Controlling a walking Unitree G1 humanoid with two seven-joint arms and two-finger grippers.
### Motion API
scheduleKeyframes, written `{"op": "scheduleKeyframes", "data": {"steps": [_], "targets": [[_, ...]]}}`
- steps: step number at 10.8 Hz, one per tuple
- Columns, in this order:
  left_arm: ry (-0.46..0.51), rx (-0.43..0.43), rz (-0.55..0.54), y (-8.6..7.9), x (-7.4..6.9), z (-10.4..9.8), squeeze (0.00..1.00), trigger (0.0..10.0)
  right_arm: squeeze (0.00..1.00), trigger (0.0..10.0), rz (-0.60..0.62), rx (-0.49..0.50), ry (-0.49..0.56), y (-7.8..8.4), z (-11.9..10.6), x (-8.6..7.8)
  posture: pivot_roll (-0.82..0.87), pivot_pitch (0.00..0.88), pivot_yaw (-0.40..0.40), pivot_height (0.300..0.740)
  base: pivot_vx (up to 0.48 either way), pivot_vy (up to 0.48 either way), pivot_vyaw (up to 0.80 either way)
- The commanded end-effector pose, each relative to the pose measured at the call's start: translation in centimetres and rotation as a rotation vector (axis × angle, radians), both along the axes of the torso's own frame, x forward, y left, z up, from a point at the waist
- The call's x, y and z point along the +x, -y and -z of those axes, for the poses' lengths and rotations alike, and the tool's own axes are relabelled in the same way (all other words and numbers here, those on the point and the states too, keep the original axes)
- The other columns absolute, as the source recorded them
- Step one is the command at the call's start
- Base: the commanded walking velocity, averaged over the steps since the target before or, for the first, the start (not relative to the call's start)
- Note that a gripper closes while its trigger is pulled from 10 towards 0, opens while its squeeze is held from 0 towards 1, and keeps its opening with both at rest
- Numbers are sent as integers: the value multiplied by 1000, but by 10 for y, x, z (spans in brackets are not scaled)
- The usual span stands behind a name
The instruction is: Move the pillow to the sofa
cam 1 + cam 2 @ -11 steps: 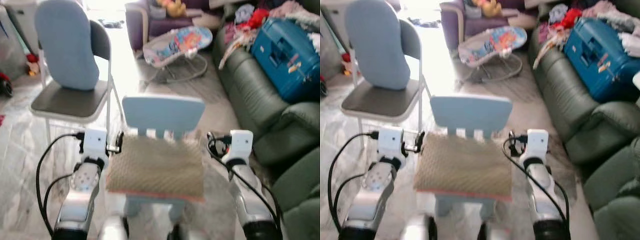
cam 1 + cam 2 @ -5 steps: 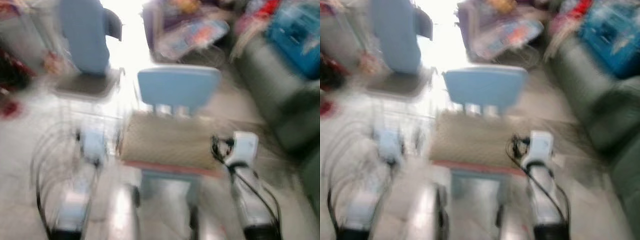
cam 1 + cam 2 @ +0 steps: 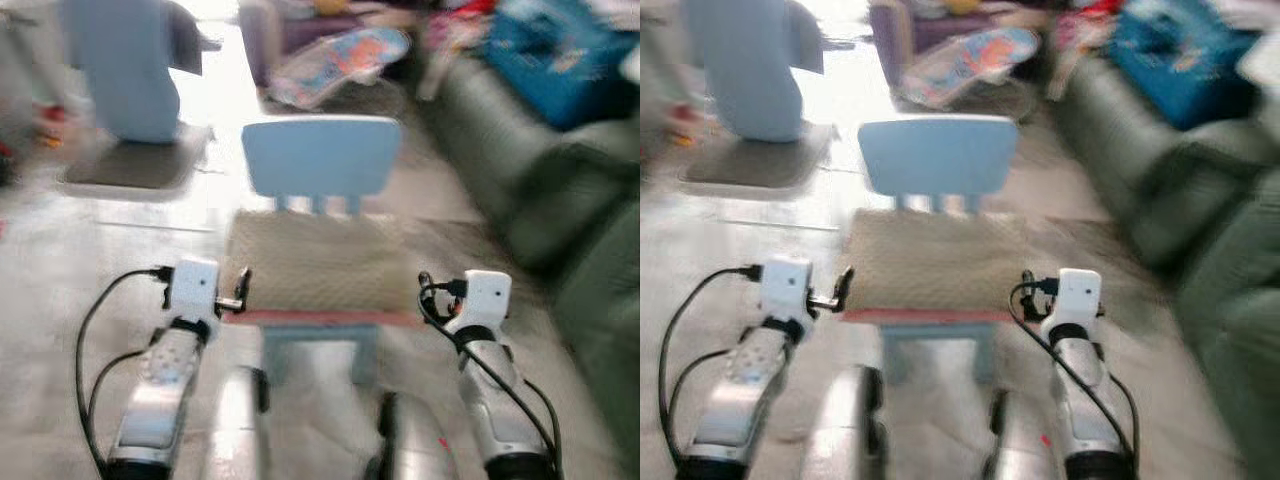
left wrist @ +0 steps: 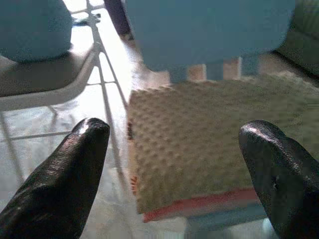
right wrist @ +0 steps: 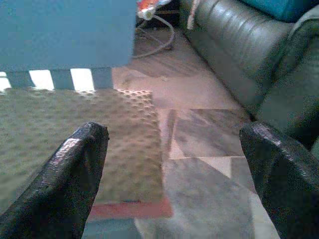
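Pillow [image 3: 318,265] lies on small blue chair [image 3: 320,155]. Left gripper [image 4: 174,164] at 9, right gripper [image 5: 174,164] at 3, both spread wide, unclamped. Risk: one-sided pinch lets pillow slide off chair.

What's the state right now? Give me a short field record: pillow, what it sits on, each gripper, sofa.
pillow: tan textured pillow with a red front edge, lying flat
support: seat of the small light-blue chair
left gripper: open, level with the pillow's left front corner, not touching it
right gripper: open, at the pillow's right front corner, not touching it
sofa: dark green sofa to the robot's right, with a blue case on it
task status: pillow not yet picked up
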State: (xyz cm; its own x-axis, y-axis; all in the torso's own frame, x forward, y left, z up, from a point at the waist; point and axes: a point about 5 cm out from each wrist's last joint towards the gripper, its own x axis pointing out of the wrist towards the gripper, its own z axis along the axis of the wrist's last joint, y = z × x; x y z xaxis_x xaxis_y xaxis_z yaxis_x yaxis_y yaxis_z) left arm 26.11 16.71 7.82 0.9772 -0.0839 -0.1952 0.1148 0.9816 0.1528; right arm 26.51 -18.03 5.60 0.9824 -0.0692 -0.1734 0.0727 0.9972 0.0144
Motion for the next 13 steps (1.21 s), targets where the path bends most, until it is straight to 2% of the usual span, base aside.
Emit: {"op": "scheduleKeyframes", "data": {"steps": [1, 4, 6, 10, 13], "targets": [[7, 10, -10, -3, 2, -3, 0, 10000, 0, 10000, -17, -11, 4, -2, -3, 1, 35, 110, -36, 637, 0, 0, 0], [11, 17, 0, -1, 7, -3, 0, 10000, 0, 10000, -26, -23, -1, -2, -3, 3, 18, 107, -45, 637, 0, 0, 0], [19, 9, -8, 3, 8, -5, 0, 10000, 0, 10000, -41, -21, -2, -4, -3, 5, 27, 100, -47, 602, 0, 0, 0], [20, 16, -14, 0, 9, -5, 0, 10000, 0, 10000, -51, -11, 2, -8, -2, 7, 29, 89, -41, 522, 0, 0, 0], [35, 18, -28, -1, 14, -7, 0, 10000, 0, 10000, -47, 5, 12, -7, -4, 9, 22, 91, -43, 522, 0, 0, 0]]}}
